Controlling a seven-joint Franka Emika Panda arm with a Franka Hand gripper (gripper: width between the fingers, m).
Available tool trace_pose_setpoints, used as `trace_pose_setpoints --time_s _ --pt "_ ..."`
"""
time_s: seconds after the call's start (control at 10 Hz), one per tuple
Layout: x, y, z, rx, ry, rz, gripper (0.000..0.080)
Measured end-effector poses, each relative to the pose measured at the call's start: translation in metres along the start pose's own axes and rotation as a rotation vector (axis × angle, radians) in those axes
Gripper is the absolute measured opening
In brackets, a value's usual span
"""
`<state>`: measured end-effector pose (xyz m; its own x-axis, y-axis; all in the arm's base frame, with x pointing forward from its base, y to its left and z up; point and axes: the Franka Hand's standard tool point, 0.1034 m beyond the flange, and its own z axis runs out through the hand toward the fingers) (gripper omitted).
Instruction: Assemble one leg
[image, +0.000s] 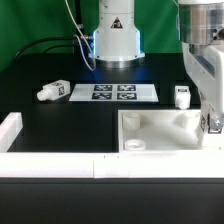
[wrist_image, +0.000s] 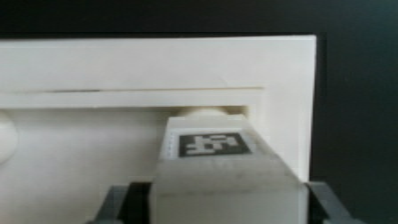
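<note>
1. Closest thing in the wrist view is the claw (wrist_image: 215, 200) itself: two dark fingers (wrist_image: 125, 203) sit tight against either side of a leg (wrist_image: 217, 150), so it's closed down to about the width of that peg and has a firm hold of it. The black-and-white tag on the leg faces the camera.
2. Just past the claw's tips, the far end of the held leg pokes up against the big white square panel (wrist_image: 160, 70), right at the lip of its recessed side. Can't tell if it's actually seated in a hole or just touching.
3. In the exterior view the claw (image: 211, 125) is low at the panel's (image: 165, 128) edge on the exterior view's right. The leg it holds is mostly hidden by the panel wall and the hand from this angle.
4. A bit beyond the claw on the black table (image: 60, 115) there's a second leg (image: 182, 96) lying on its side, near but not touching the panel.
5. Further off from the claw, toward the exterior view's left, is the marker board (image: 113, 92) lying flat, and past that a third leg (image: 54, 91) lying on its side, well apart from the claw.
6. Farthest back is the robot's base (image: 116, 40).
7. A white rail (image: 50, 158) runs along the table's near edge.
</note>
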<state>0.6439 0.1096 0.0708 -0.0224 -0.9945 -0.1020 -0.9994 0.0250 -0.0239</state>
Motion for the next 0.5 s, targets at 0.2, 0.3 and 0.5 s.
trace_pose_setpoints --time_s 0.2,0.3,0.5 --pt "0.0001 -0.0001 0.0 0.0 0.003 -0.034 0.0455" --pt "0.0008 0.0014 0.0011 -0.007 0.02 -0.343 0.0578" --pt "0.0004 0.0051 0.0042 -0.02 0.009 -0.699 0.0637"
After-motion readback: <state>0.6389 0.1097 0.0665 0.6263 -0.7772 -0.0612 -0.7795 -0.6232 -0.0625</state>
